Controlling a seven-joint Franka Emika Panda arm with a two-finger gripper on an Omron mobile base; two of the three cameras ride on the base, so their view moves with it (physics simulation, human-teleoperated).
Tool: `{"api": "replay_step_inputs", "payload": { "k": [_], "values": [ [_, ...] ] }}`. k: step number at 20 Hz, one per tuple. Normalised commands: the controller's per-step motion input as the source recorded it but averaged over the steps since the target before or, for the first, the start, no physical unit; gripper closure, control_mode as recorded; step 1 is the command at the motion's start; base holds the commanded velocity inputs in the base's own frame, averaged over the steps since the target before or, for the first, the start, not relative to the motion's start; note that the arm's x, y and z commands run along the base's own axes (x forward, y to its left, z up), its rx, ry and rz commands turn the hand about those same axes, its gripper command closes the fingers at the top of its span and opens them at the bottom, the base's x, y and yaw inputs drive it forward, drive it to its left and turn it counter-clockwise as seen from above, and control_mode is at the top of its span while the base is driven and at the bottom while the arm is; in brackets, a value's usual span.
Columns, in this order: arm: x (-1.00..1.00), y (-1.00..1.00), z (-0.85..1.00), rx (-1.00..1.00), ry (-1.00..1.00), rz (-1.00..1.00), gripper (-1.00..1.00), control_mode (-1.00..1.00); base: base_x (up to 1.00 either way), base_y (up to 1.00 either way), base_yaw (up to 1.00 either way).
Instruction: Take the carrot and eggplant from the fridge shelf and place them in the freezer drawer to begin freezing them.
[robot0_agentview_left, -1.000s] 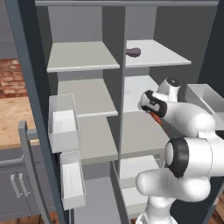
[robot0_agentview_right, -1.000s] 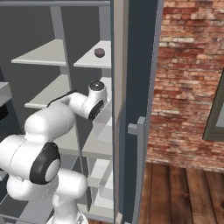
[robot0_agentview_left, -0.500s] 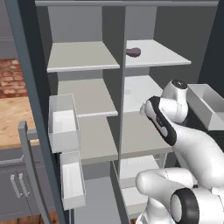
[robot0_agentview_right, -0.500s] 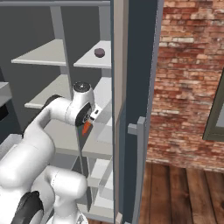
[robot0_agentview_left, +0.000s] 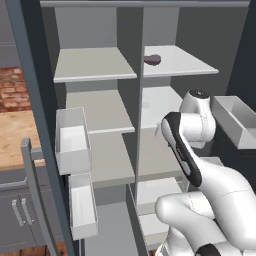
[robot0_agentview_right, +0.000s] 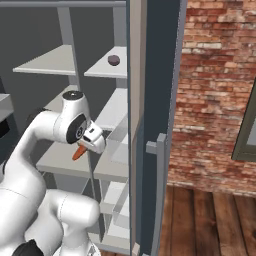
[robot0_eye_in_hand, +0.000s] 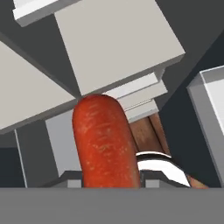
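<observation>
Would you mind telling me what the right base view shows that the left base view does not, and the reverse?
The right base view shows the carrot sticking out of the tool, plus a brick wall and wooden floor. The left base view shows white door bins on the left and a grey bin at right. Both show the fridge shelves with the eggplant on the top one, and the white arm.

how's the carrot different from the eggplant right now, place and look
The carrot is orange-red and long; the eggplant is a dark purple rounded lump. The carrot is off the shelves, clamped in the gripper and pointing down; the eggplant lies on the top right fridge shelf, untouched. Neither is in the freezer drawer yet.
</observation>
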Motion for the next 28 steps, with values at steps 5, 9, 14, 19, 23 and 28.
{"api": "replay_step_inputs", "payload": {
  "k": [5, 9, 14, 19, 23, 28],
  "values": [
    [-0.25, 0.16, 0.0, 0.0, 0.09, 0.0, 1.0, 1.0, -0.34, 0.16, 0.0],
    [0.0, 0.0, 0.0, 0.0, 0.0, 0.0, 1.0, 1.0, -0.99, 0.39, 0.0],
    [0.0, 0.0, 0.0, 0.0, 0.0, 0.0, 1.0, 1.0, -0.91, 0.29, 0.0],
    [0.0, 0.0, 0.0, 0.0, 0.0, 0.0, 1.0, 1.0, -0.53, 0.23, 0.0],
    [0.0, 0.0, 0.0, 0.0, 0.0, 0.0, 1.0, 1.0, -0.06, 0.2, 0.0],
    [0.02, 0.17, -0.44, 0.0, 0.09, 0.0, 1.0, -1.0, 0.0, 0.11, 0.0]
  ]
}}
